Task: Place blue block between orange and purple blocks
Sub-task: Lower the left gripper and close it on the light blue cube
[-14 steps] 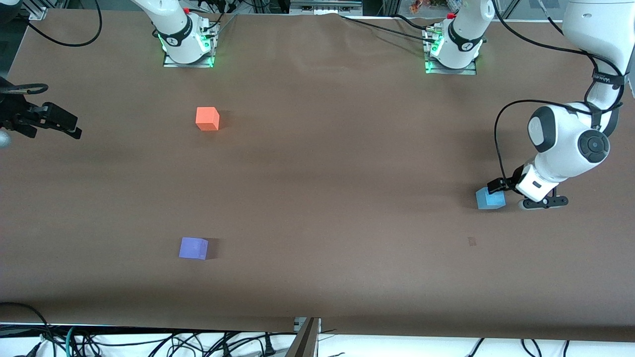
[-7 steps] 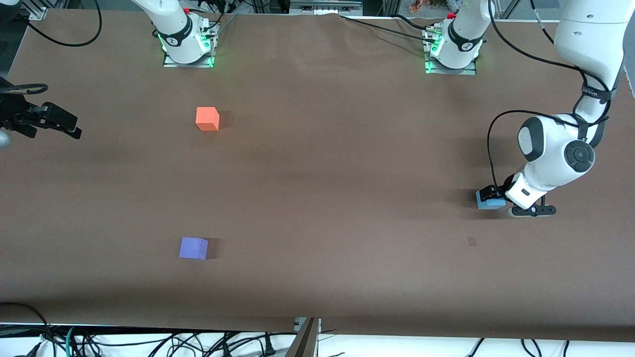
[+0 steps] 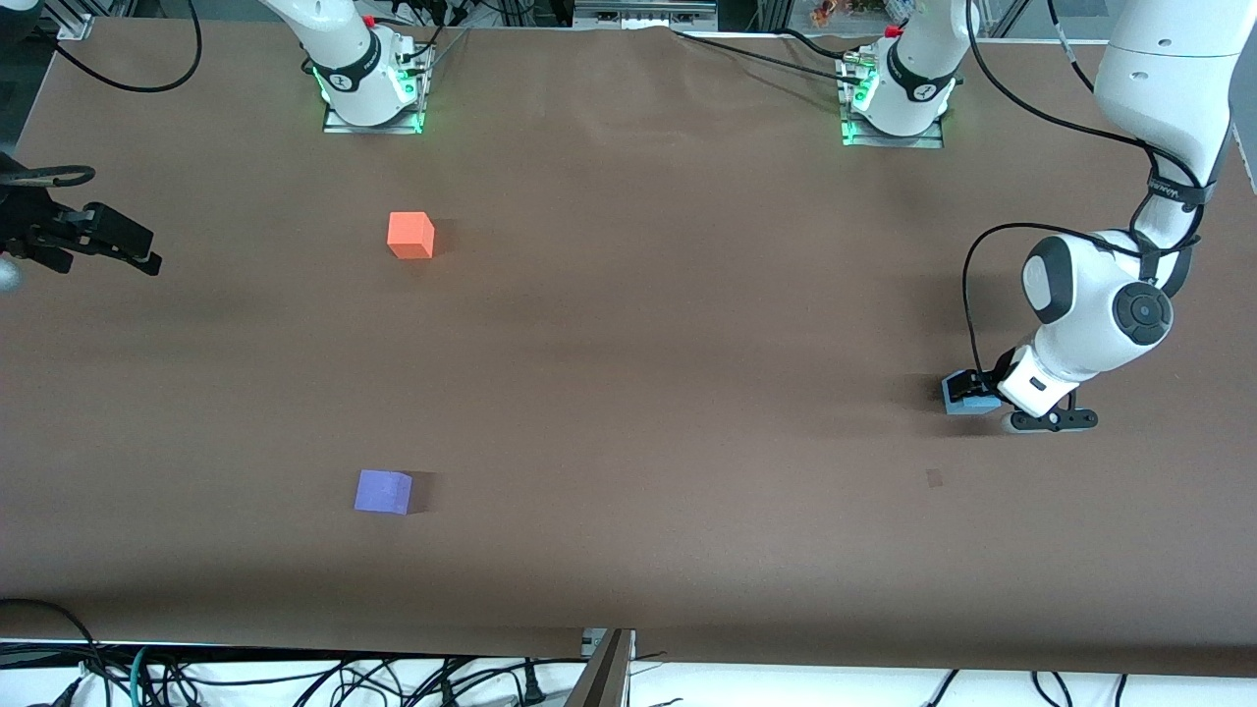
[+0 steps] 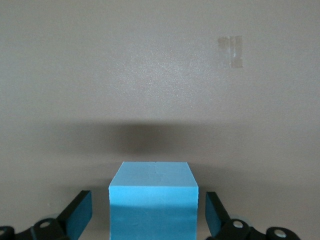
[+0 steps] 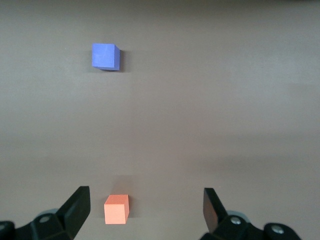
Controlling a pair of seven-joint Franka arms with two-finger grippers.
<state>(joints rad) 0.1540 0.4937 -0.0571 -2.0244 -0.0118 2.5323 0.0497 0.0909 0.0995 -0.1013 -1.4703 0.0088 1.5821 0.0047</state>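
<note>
The blue block (image 3: 964, 396) sits on the brown table near the left arm's end. My left gripper (image 3: 978, 392) is down at the table with its fingers on either side of the block; in the left wrist view the block (image 4: 153, 200) stands between the open fingers (image 4: 77, 215) with a gap on each side. The orange block (image 3: 410, 236) and the purple block (image 3: 383, 491) lie toward the right arm's end, the purple one nearer the front camera. My right gripper (image 3: 123, 245) waits open above that end's table edge; its wrist view shows the orange block (image 5: 116, 209) and the purple block (image 5: 105, 56).
A small pale tape mark (image 3: 934, 478) lies on the table a little nearer the front camera than the blue block, also visible in the left wrist view (image 4: 231, 51). The arm bases (image 3: 371, 93) (image 3: 894, 103) stand at the table's back edge. Cables hang along the front edge.
My left gripper has shifted toward the blue block and settled low, so its fingers now straddle it. The block has not moved. The right arm has not moved.
</note>
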